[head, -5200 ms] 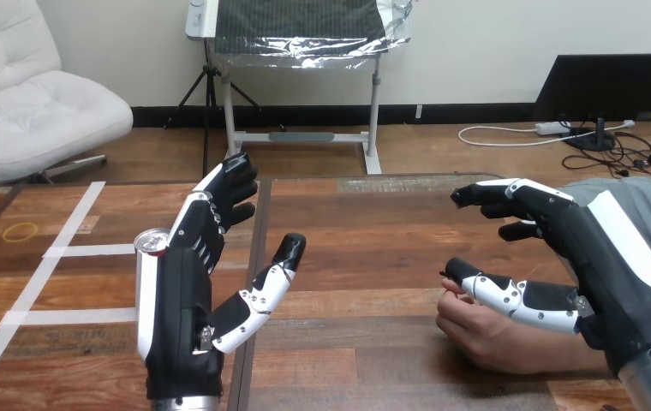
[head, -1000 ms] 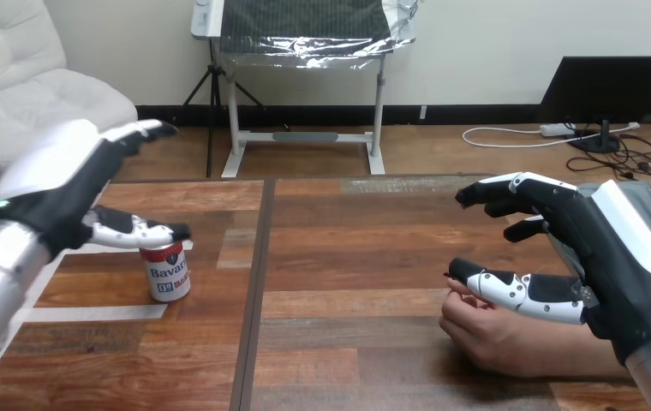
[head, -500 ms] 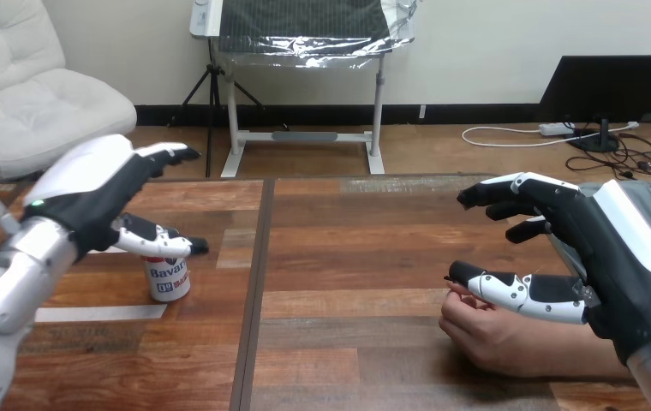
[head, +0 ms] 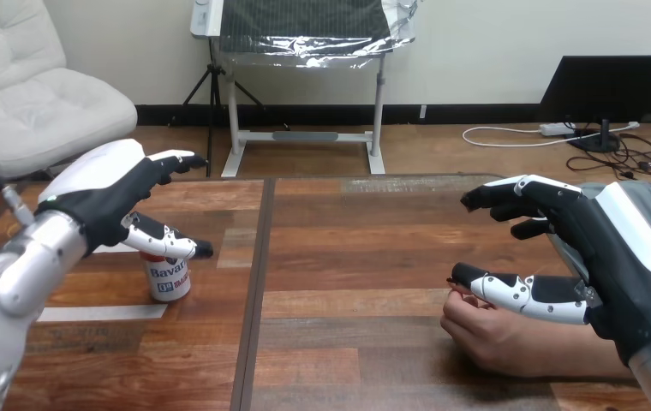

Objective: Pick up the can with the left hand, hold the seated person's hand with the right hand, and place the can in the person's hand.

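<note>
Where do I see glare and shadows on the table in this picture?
Head view: a pale sheen lies on the table along its far edge; a soft dark shadow lies under the person's hand; the can, below the left robot hand, shows no glare on its label; the silver left forearm carries a bright highlight.
</note>
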Motion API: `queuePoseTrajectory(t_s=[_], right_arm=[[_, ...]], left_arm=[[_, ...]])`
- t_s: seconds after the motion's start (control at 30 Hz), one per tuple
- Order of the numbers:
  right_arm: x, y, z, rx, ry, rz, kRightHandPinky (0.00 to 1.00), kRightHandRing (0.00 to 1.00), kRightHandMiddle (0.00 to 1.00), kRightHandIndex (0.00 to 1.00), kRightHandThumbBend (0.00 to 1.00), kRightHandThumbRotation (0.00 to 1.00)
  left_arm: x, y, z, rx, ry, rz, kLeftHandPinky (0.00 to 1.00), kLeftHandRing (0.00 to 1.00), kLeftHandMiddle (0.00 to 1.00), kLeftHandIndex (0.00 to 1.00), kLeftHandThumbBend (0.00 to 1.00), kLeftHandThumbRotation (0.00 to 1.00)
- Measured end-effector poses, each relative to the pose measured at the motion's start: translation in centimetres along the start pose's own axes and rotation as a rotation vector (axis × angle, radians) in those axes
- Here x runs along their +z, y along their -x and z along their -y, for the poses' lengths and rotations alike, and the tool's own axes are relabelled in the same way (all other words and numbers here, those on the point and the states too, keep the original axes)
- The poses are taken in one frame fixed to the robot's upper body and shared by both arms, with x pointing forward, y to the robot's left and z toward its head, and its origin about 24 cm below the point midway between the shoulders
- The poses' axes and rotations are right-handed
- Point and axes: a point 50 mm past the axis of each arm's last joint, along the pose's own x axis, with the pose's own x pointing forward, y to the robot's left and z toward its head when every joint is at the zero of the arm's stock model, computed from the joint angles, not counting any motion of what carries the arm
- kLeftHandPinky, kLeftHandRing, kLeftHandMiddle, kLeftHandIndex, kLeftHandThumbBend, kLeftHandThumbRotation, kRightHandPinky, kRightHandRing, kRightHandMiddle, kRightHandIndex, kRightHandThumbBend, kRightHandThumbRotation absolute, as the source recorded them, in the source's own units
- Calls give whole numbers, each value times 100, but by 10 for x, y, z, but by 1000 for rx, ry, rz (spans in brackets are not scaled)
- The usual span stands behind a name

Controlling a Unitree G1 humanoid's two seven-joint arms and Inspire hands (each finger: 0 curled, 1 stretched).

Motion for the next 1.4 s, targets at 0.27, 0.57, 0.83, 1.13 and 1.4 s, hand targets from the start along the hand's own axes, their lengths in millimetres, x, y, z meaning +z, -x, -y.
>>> queuePoseTrajectory(t_s=[0.27, 0.57, 0.83, 1.13, 1.4], right_arm=[[0, 0, 0, 7, 0, -5, 74, 77, 77, 69, 66, 0], [-1, 0, 0, 10, 3, -7, 74, 77, 77, 69, 66, 0], [-1, 0, 0, 15, 13, -8, 75, 77, 77, 69, 66, 0], [-2, 0, 1, 17, 11, -27, 78, 79, 78, 69, 65, 0], [-3, 0, 0, 26, 11, -39, 80, 79, 78, 69, 64, 0]], left_arm=[[-5, -11, 1, -65, 4, -34, 80, 89, 92, 92, 88, 25], [-12, -20, 2, -102, 0, -61, 80, 90, 93, 91, 93, 22], [-14, -25, 3, -93, -60, -72, 80, 90, 93, 91, 93, 23], [-14, -28, 5, -66, -156, -75, 82, 91, 93, 91, 93, 25], [-14, -30, 6, -56, -208, -82, 84, 92, 94, 91, 94, 27]])
